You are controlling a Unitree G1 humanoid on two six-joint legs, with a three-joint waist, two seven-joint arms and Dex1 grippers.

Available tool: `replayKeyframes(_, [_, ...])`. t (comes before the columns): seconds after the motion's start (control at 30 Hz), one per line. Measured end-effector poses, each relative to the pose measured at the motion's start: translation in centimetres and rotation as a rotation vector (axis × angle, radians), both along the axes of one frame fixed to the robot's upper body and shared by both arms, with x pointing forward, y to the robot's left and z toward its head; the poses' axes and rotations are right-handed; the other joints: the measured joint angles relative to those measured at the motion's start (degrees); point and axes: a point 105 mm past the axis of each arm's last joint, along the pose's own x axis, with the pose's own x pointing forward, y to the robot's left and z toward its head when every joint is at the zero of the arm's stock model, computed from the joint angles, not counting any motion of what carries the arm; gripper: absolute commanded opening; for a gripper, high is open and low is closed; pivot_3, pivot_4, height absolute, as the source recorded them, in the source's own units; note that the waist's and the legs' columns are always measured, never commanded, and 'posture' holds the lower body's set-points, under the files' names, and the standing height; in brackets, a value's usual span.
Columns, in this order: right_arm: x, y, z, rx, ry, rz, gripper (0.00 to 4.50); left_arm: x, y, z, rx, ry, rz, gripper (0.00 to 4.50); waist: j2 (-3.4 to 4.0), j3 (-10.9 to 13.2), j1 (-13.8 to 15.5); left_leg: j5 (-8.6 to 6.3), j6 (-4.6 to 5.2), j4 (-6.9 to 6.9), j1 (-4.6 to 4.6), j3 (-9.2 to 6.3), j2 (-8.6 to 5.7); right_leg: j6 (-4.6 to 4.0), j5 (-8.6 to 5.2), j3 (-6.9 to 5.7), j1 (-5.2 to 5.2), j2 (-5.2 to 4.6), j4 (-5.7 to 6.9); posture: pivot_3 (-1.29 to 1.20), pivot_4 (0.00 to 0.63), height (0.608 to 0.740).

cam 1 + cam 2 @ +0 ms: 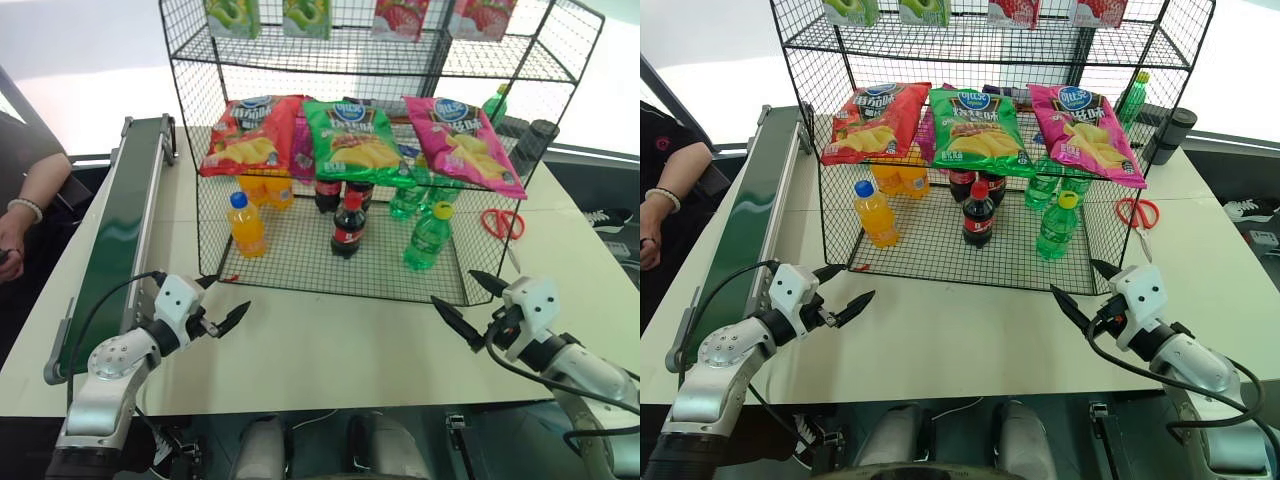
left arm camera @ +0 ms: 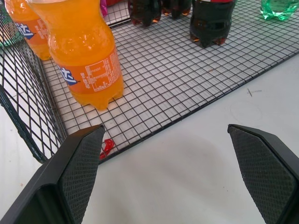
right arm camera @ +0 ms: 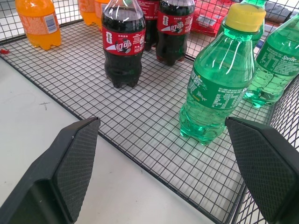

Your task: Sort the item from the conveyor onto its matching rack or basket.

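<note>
**Green bottle upright on the rack's lowest wire tier, both grippers released**

The clear-green soda bottle (image 3: 218,79), ribbed at its lobed base and topped by a yellow screw cap, stands upright on the bottom grid of the black wire rack (image 1: 390,270), toward the robot's right side of that tier. Its glossy plastic catches white highlights, and a green printed label wraps its waist. More green bottles (image 3: 275,65) stand close behind it. Toward the middle stands a dark cola bottle (image 3: 122,44) with a red label, others grouped behind; further left an orange-drink bottle (image 2: 81,51) with a blue cap stands near the front edge.

On the tier above, three shiny chip bags (image 1: 350,135) in red, green and pink lie tilted forward.

The right gripper (image 1: 470,305) hovers over the white table (image 1: 330,350) just before the rack, its textured black fingers (image 3: 74,158) spread wide and empty. The left gripper (image 1: 222,305) is likewise open, holding nothing.

The dark green conveyor (image 1: 120,230), edged with grey metal rails, runs along the table's left side. Red-handled scissors (image 1: 503,225) lie right of the rack.
</note>
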Motion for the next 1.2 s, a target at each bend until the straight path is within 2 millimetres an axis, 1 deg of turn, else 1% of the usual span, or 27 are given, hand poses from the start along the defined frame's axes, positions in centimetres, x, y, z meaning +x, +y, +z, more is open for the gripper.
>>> replayKeyframes(0.83, [0.02, 0.53, -0.54, -0.002, 0.026, 0.016, 4.45, 0.12, 0.28, -0.10, 0.024, -0.006, 0.025, 4.50, 0.00, 0.0, 0.0, 0.00, 0.00, 0.00, 0.00, 0.00, 0.00, 0.00, 0.00, 0.00, 0.00, 0.00, 0.01, 0.00, 0.150, 0.735])
replayKeyframes(1.2, [0.53, 0.66, -0.21, -0.003, 0.008, 0.024, 4.45, 0.33, 0.23, 0.07, 0.019, -0.016, 0.035, 4.50, -0.01, 0.0, 0.0, 0.00, 0.00, 0.02, 0.01, 0.00, 0.00, 0.00, 0.00, 0.00, 0.01, 0.00, 0.02, 0.00, 0.150, 0.735])
